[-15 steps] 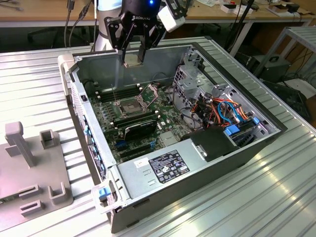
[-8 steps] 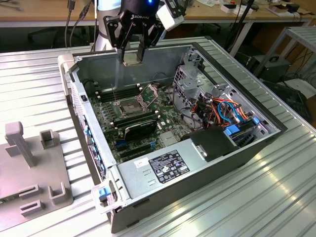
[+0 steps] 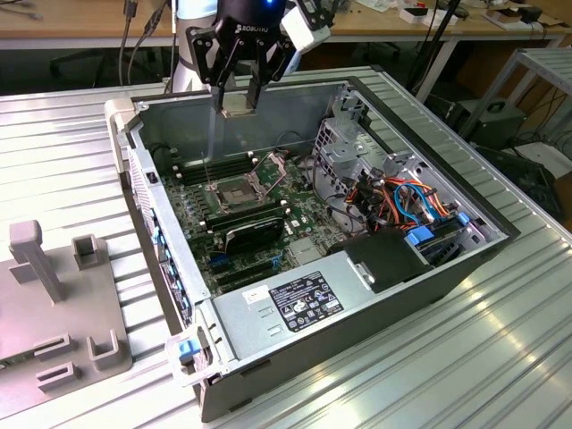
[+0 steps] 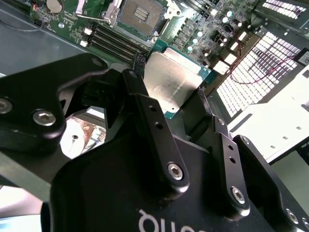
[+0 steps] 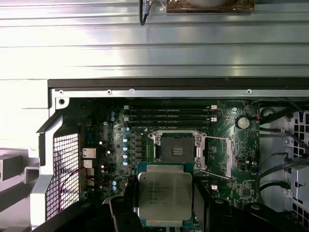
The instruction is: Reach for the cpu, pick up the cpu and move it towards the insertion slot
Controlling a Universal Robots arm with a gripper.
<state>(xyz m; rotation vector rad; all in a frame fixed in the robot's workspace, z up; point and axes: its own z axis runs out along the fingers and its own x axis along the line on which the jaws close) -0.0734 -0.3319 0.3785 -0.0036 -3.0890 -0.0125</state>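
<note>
On a ribbed metal bench (image 3: 500,357), an open computer case (image 3: 429,170) lies flat. Our gripper (image 3: 239,96) clasps the cpu (image 5: 164,195) above the motherboard (image 3: 304,237), near the insertion slot (image 5: 175,146); we should keep the chip level and squared to the socket.

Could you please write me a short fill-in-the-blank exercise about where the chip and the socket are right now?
1. The gripper is shut on the ____.
2. The chip hangs ____ the open computer case, not on the board.
3. The square socket on the green board is ____, with nothing seated in it.

Missing words: chip; above; empty
</note>
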